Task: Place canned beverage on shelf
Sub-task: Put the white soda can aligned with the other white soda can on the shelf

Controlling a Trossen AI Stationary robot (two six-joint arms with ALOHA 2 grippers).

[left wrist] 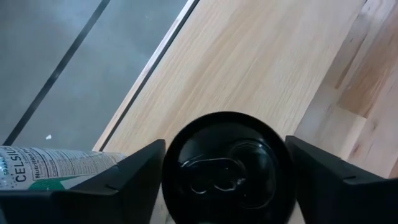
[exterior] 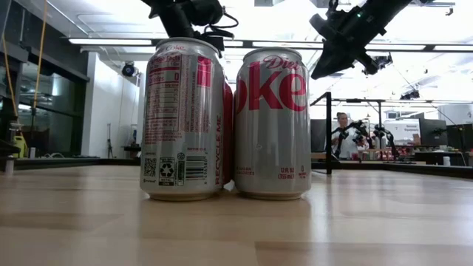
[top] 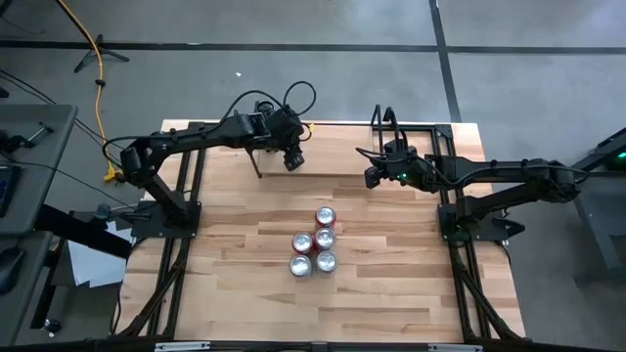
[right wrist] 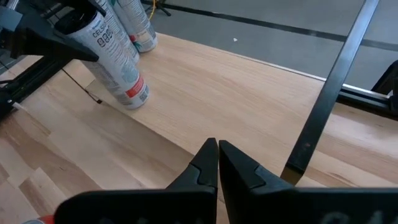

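High view shows us the shelf (top: 337, 161) at the table's far edge, where our left gripper (top: 291, 156), fingers straddling the upright slim can (right wrist: 115, 59), should open fully and lift straight up, while the right gripper (top: 374, 176) waits pinched shut.
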